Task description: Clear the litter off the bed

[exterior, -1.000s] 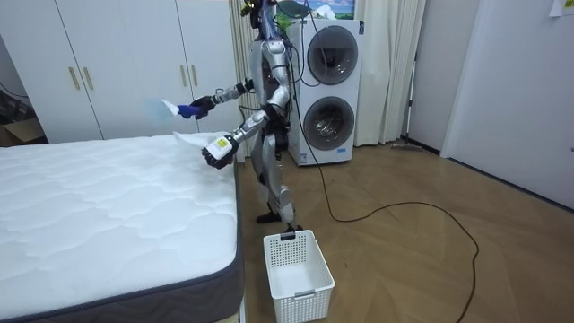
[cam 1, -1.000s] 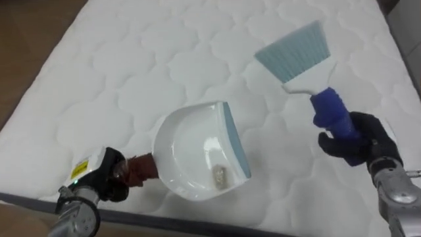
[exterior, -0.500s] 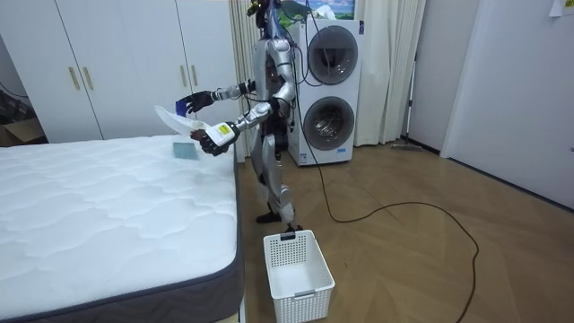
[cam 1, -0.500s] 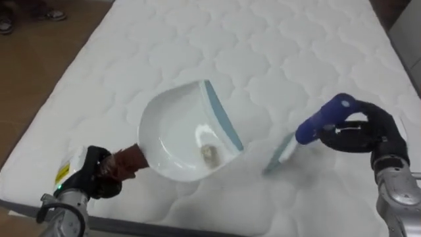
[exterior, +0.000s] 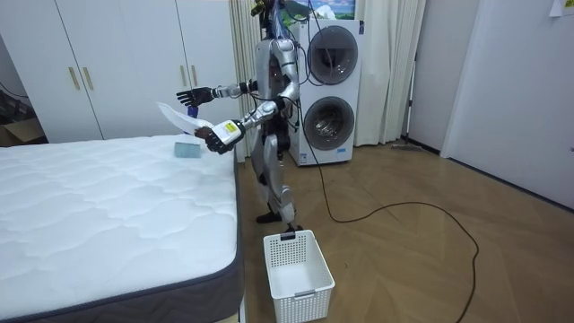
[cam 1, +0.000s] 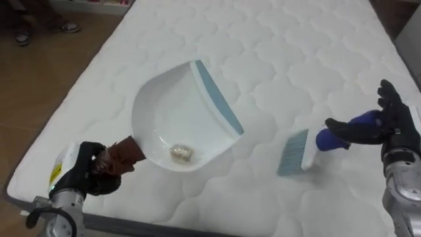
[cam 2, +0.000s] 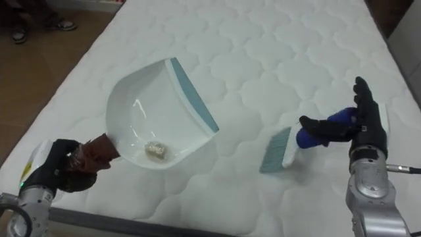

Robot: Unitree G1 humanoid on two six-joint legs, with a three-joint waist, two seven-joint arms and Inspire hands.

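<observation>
In the left eye view the left hand is curled round the brown handle of the white dustpan, held above the mattress with a small scrap in its bowl. The right hand is spread, fingers straight, just behind the blue-handled brush, which is upright, its handle still up at the hand. The right eye view agrees: no finger closes on the brush. In the room view the robot stands at the bed's corner, pan raised, with a white basket on the floor nearby. Sweeping looks finished. Emptying comes next, and that calls for keeping the pan tipped back until it is over the basket.
</observation>
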